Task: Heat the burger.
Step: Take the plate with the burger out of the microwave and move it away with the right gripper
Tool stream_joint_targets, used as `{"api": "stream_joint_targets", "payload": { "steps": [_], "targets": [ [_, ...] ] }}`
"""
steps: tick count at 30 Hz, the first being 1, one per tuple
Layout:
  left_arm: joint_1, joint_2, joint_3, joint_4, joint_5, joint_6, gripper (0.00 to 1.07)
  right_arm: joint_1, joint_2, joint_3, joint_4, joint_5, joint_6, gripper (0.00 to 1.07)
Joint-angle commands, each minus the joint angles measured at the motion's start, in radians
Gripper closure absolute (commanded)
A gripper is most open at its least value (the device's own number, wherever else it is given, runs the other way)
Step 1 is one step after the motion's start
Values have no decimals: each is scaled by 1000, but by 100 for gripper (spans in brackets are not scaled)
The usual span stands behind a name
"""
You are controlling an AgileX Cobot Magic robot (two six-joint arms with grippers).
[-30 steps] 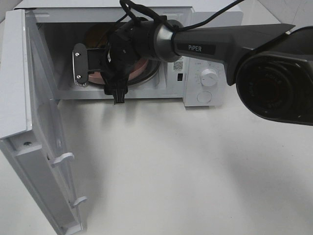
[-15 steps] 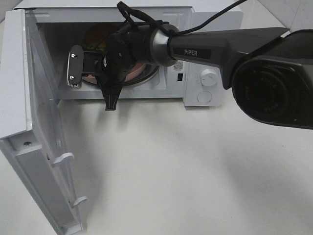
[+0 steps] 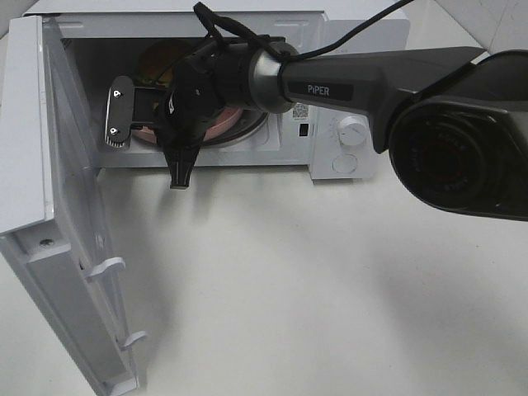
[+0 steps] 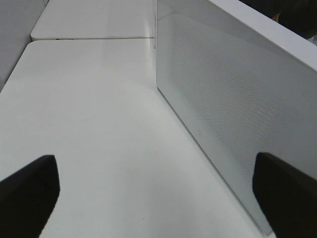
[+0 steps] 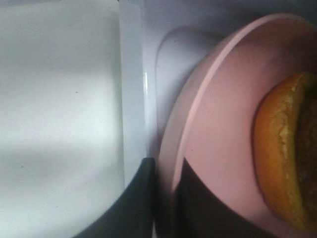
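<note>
Right gripper (image 5: 166,198) pinches the plate (image 5: 218,148) rim so the burger (image 5: 287,153) rides inside the microwave (image 3: 346,91); left jaws gape idle.

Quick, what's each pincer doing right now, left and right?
Left pincer: open, holding nothing.
Right pincer: closed on the rim of the pink plate carrying the burger.

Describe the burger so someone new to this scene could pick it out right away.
Start at the white microwave at the back of the table, door swung open to the left. Inside sits a round pink plate, its rim pinched by the right claw. The burger lies on that plate: orange-brown bun, smaller than the plate, the only food there.
</note>
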Motion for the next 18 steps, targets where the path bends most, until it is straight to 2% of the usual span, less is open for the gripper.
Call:
{"api": "stream_joint_targets", "payload": {
  "steps": [1,7,12,13,17,18],
  "targets": [
    [3,-21,1,-7,0,1,9,13,-21,-7,17,8,-38,107],
    [3,-21,1,-7,0,1,9,17,-48,10,16,46,-96,107],
    [3,-21,1,-8,0,1,9,17,-85,66,16,14,-99,107],
    [3,-21,1,-7,0,1,9,17,-109,111,15,-21,-99,107],
    [3,-21,1,-7,0,1,9,17,-139,171,2,-75,-106,107],
    [3,-21,1,-7,0,1,9,17,-162,218,-8,-105,-110,107]
  ]
}}
